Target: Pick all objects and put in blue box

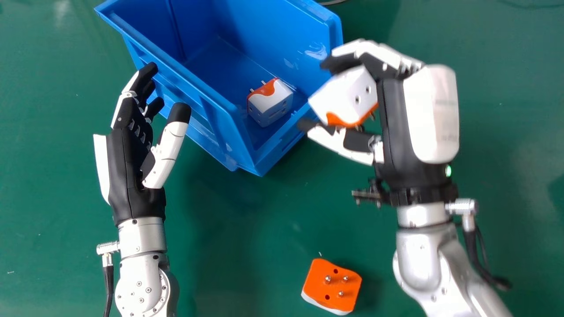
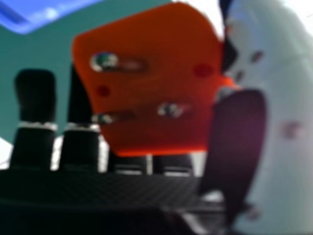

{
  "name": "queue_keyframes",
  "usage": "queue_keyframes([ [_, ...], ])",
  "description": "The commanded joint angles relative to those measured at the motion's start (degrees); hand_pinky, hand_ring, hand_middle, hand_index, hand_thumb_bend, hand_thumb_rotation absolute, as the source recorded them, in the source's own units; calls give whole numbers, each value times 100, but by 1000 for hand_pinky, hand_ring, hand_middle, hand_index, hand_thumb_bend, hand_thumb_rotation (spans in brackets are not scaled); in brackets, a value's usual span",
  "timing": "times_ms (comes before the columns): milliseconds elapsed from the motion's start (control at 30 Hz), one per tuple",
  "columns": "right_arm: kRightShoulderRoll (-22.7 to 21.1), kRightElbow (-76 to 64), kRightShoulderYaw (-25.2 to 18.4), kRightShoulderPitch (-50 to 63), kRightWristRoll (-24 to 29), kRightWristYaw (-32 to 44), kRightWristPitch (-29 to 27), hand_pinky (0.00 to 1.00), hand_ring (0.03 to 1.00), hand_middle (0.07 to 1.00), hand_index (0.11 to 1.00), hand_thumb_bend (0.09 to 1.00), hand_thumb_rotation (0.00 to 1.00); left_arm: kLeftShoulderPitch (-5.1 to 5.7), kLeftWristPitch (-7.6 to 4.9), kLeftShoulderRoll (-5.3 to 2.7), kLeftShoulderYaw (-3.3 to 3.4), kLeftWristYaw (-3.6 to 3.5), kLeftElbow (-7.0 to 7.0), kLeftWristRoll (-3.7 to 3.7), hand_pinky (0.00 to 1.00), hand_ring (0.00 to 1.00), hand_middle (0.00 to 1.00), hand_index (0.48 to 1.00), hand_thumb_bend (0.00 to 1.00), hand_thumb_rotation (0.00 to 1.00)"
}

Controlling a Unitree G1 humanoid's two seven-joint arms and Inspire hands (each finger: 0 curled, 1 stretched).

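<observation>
The right hand (image 1: 393,127) pinches a white and orange plastic plug adapter (image 1: 346,94) between partly bent fingers and thumb, at the right side of the blue plastic box (image 1: 273,31). It seems light, stiff, rather smooth; its flat sides, away from the metal pins, should give the safest hold. The left hand (image 1: 128,167) is relaxed, near the box's left side.

Showing a smooth, deep green, flat surface (image 1: 44,176)
Spreading to all four edges of the head view, catching a soft, pale glare (image 1: 61,11) near the top left corner, darkening into blurry shadow around the lower middle, carrying tiny pale specks (image 1: 10,272) at the lower left. Running a thin grey cable (image 1: 333,2) along the top edge, right of centre, and a fine dark line (image 1: 528,6) near the top right corner.
</observation>
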Motion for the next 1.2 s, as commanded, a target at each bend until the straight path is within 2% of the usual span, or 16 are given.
queue_keyframes([
  [0,51,325,-33,-602,-6,85,-6,299,404,512,516,494,0,-88,-109,-19,-29,-44,-15,-55,864,907,904,811,825,596],
  [67,94,854,-14,-1035,100,147,-62,299,404,512,516,494,0,-98,-111,-9,-13,-24,-9,-47,864,907,904,811,825,596],
  [133,159,1362,3,-1404,144,124,-63,302,408,514,512,494,0,-106,-136,5,-2,64,5,20,868,910,906,813,827,596],
  [200,204,1794,38,-1723,138,130,-44,303,412,512,514,495,0,-104,-144,17,-2,111,5,56,871,912,906,814,827,598],
  [467,427,3266,223,-2632,196,198,-142,317,417,503,517,496,0,-103,-145,36,-12,130,-2,61,866,906,904,812,828,602],
  [667,582,4365,579,-3139,54,99,-285,328,421,500,518,496,0,-120,-152,57,-12,122,14,55,866,904,903,810,826,604],
  [900,788,5468,1172,-3488,-193,-16,-248,324,425,482,525,496,0,-142,-186,82,-32,276,44,185,859,901,902,810,820,604],
  [1033,880,5849,1376,-3583,-223,-139,-309,328,435,479,524,497,0,-160,-217,68,-29,293,78,184,849,896,899,808,818,602],
  [1167,934,6050,1523,-3635,-242,-321,-357,331,442,489,521,497,0,-171,-228,93,-37,362,92,248,847,895,898,808,818,601],
])
